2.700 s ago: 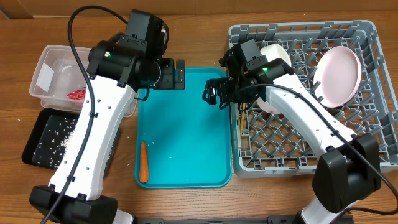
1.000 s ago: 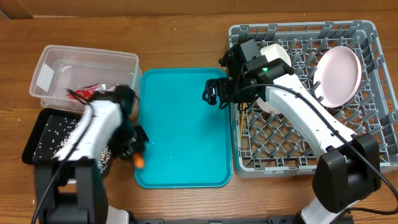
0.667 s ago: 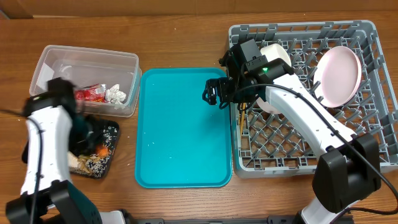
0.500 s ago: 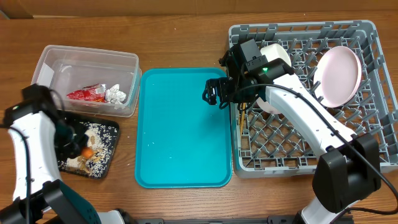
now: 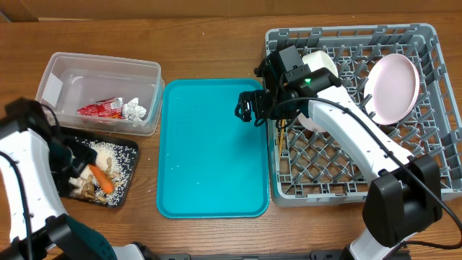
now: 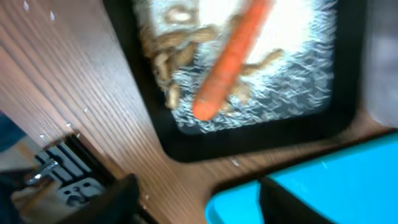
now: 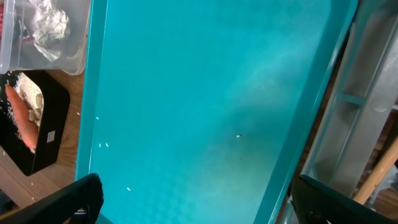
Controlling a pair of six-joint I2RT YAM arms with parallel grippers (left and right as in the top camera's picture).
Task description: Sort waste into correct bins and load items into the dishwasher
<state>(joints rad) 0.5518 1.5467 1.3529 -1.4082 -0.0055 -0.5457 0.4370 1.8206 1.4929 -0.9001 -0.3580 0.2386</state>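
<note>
My left claw (image 5: 72, 165) is released and empty, the carrot (image 6: 230, 59) lying just ahead of it on the food scraps (image 6: 177, 53) in the black tray (image 6: 249, 142): probably stiff, light, smooth, so I'd pinch it mid-length.

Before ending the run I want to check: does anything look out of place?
Only small things: a few whitish crumbs lie on the teal tray, and a thin wooden stick sits in the dish rack near that tray.

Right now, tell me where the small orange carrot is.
The small orange carrot lies in the shallow black plastic tray at the overhead view's lower left, beside the clear plastic tub and left of the teal tray.
</note>
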